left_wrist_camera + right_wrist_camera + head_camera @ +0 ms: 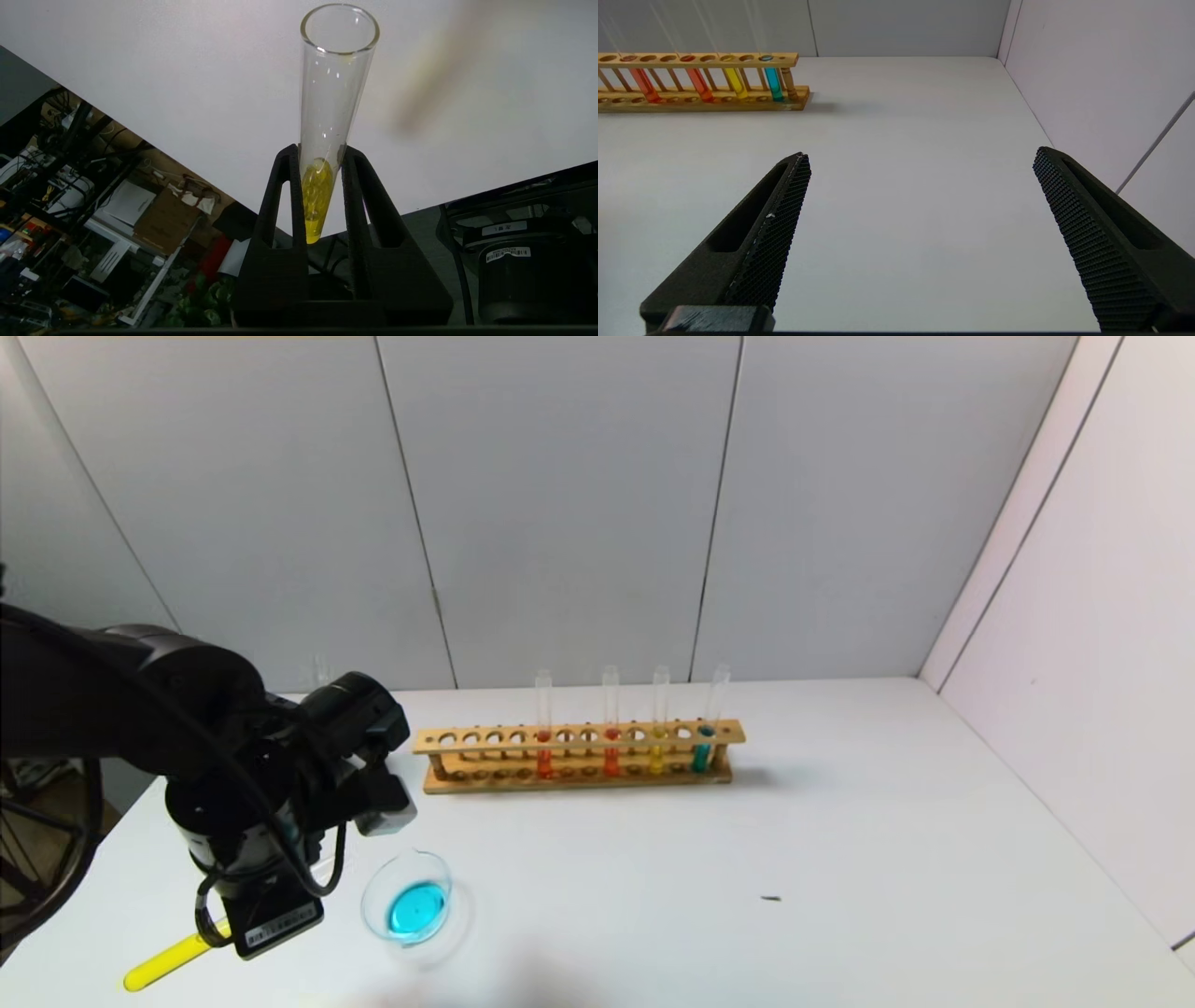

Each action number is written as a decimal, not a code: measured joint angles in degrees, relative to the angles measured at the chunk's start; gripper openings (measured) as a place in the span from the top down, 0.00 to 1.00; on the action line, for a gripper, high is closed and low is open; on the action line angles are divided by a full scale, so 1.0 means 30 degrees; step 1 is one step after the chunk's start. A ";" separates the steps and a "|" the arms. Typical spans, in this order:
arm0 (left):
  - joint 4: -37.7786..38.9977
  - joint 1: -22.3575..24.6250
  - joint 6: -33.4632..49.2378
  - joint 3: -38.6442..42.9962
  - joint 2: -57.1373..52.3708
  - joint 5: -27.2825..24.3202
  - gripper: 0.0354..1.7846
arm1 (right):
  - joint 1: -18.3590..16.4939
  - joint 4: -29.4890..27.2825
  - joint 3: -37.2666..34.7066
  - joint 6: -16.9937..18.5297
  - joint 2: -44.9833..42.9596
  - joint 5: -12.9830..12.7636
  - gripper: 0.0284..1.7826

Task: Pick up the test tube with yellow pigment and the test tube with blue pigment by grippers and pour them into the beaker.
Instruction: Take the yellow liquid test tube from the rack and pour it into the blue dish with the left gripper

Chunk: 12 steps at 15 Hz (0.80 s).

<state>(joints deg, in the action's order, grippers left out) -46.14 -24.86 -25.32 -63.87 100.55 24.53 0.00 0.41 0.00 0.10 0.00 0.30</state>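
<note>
My left gripper (321, 151) is shut on the test tube with yellow pigment (336, 93). In the head view that tube (168, 963) lies almost level near the table's front left corner, its yellow round end sticking out from under my left arm (233, 784). The beaker (408, 896) stands just right of that gripper with blue liquid in its bottom. The test tube with blue pigment (701, 751) stands at the right end of the rack, also visible in the right wrist view (774, 84). My right gripper (922, 154) hangs open over bare table.
A wooden rack (579, 754) stands at the back centre with two orange-red tubes (544, 756) and another yellow tube (657, 756). A small dark speck (770, 899) lies on the white table. A wall panel (1074, 616) closes the right side.
</note>
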 joint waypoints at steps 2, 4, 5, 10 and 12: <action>-0.0045 0.0020 -0.0012 -0.0329 0.0719 0.0130 0.86 | 0.0000 0.0000 0.0000 0.0000 0.0000 0.0008 0.02; -0.0366 0.0028 -0.0223 -0.0630 0.1491 0.0662 0.86 | 0.0000 0.0008 0.0000 -0.0008 0.0000 0.0000 0.02; -0.0735 0.0020 -0.0276 -0.0890 0.1845 0.0866 0.86 | 0.0000 0.0000 0.0000 0.0000 0.0000 0.0000 0.02; -0.1808 -0.0276 -0.0333 -0.1816 0.3381 0.0971 0.86 | 0.0000 0.0000 0.0000 0.0000 0.0000 0.0008 0.02; -0.1967 -0.0479 -0.0362 -0.2064 0.3852 0.0963 0.86 | 0.0000 0.0000 0.0000 0.0000 0.0000 0.0000 0.02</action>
<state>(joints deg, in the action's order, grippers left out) -52.04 -26.30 -26.40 -70.06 112.10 27.42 0.00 0.41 0.00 0.10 0.00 0.30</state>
